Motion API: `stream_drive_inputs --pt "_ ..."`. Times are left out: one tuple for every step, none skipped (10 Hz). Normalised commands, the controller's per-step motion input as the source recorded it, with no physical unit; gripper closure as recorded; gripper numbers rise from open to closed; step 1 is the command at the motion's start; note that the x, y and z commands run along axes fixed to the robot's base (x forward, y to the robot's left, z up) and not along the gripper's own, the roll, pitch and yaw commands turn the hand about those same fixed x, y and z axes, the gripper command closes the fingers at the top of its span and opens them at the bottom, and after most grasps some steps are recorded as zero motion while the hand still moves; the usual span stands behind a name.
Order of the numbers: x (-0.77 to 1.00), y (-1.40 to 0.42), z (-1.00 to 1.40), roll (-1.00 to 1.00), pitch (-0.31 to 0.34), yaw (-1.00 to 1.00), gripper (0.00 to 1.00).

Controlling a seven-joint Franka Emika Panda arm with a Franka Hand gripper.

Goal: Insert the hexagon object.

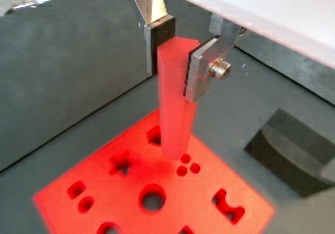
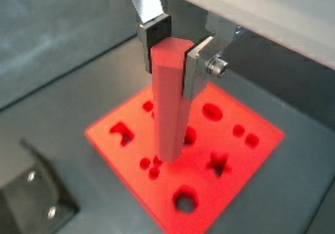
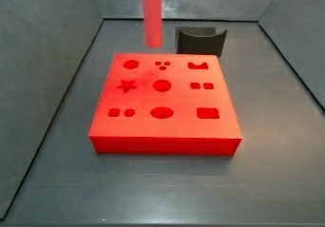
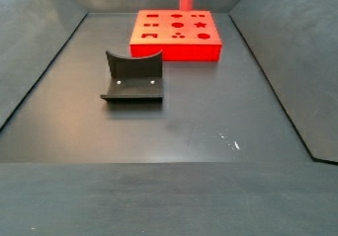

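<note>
Across the dark grey floor [image 3: 51,164] of the walled work bin sits the big flat bright-red block [image 3: 165,126] with shaped holes, filling the middle of a side view and lying at the upper centre of the frame in a side view [image 4: 176,44]. Its top face carries round, square, star and small dotted openings, seen from above in both wrist views [image 1: 92,194] [image 2: 242,116].

Next in size, a small dark grey curved holder [image 4: 133,78] stands on the floor close to the block, left of centre in that side view; in a side view [image 3: 200,39] it shows at the upper middle, just behind the block.

Above the block hangs the long, slender, glossy bright-red rod [image 2: 170,101], upright, its lower end over the holed face. Whether the tip touches the block I cannot tell from these angles. In a side view [image 3: 152,12] only the rod shows, entering from the top edge.

The gripper [image 1: 174,54] clasps the rod's upper end: its flat silver fingers [image 1: 201,67] press against opposite sides, jaws closed just to the rod's width, also seen in a wrist view [image 2: 173,50].
</note>
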Motion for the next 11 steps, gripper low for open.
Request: stream_drive_inputs --pt "-0.38 0.42 -0.38 0.00 -0.107 0.00 1.00" --pt "-0.23 0.08 -0.36 0.00 -0.067 0.00 1.00" --pt "-0.15 0.00 -0.36 -0.08 -0.060 0.00 1.00" --pt "-0.07 -0.09 -0.17 -0.04 -0.016 0.04 1.00" --pt "-0.12 -0.14 -0.18 -0.01 -0.027 0.07 1.00" --pt "-0.22 -0.13 -0.18 0.00 -0.014 0.03 1.00" --pt "-0.35 -0.09 -0.12 -0.01 0.000 0.00 1.00" --pt "-0.31 0.00 -0.16 -0.06 -0.043 0.00 1.00" --pt "-0.21 0.00 -0.12 -0.01 -0.027 0.00 1.00" --pt "-0.09 0.00 -0.12 -0.04 -0.043 0.00 1.00" --pt "0.00 0.00 -0.13 -0.03 -0.027 0.00 1.00"
